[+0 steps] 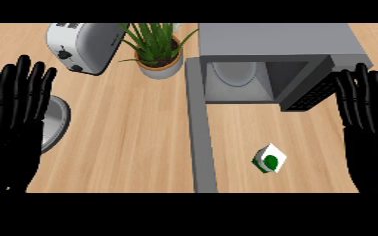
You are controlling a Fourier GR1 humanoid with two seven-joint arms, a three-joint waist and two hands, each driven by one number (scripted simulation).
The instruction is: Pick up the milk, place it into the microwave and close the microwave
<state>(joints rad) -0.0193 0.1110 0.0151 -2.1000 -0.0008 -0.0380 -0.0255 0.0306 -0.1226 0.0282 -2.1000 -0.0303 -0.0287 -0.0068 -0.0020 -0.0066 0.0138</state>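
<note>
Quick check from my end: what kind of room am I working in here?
Most likely a kitchen: a wooden counter carries a toaster and a microwave with its door open, plus a small milk carton in front of it.

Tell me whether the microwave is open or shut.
Open: the microwave shows its cavity with the plate inside, and its door swings out over the counter.
</note>
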